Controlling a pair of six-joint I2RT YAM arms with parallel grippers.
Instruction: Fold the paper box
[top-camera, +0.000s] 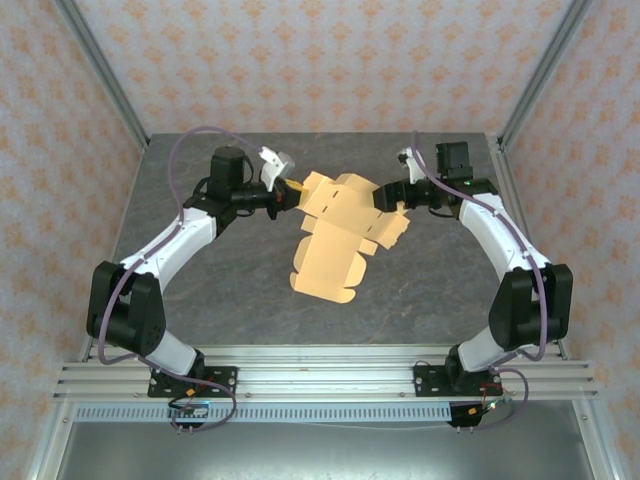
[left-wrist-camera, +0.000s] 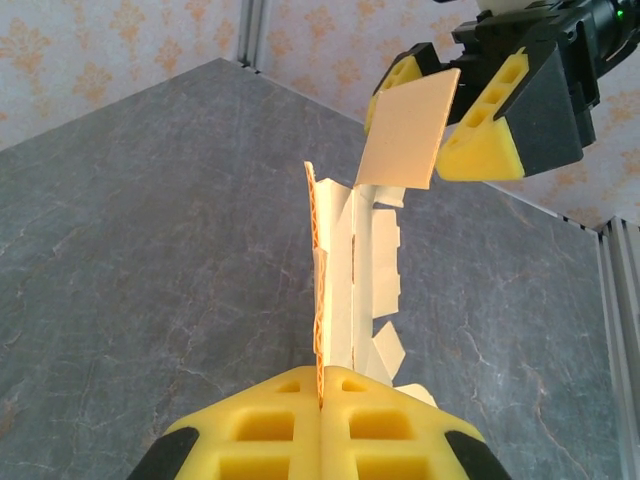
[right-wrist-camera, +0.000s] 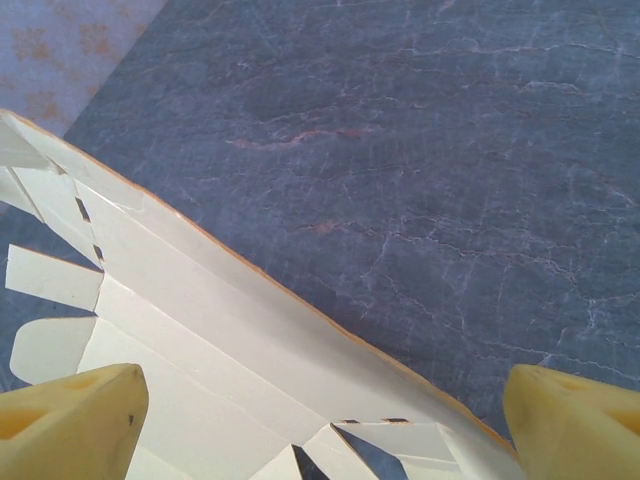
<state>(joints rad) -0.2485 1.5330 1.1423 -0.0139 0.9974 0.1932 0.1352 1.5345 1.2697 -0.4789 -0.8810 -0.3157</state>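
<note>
While my left claw (left-wrist-camera: 322, 398) clamps the paper box (top-camera: 335, 240) at nine o'clock, my right claw (right-wrist-camera: 325, 420) gapes around its three o'clock flap.

Bright even light, soft shadows, sharp

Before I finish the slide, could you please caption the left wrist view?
Left gripper shut on one edge of the paper box, open right gripper straddling a far flap, over the grey table.
</note>
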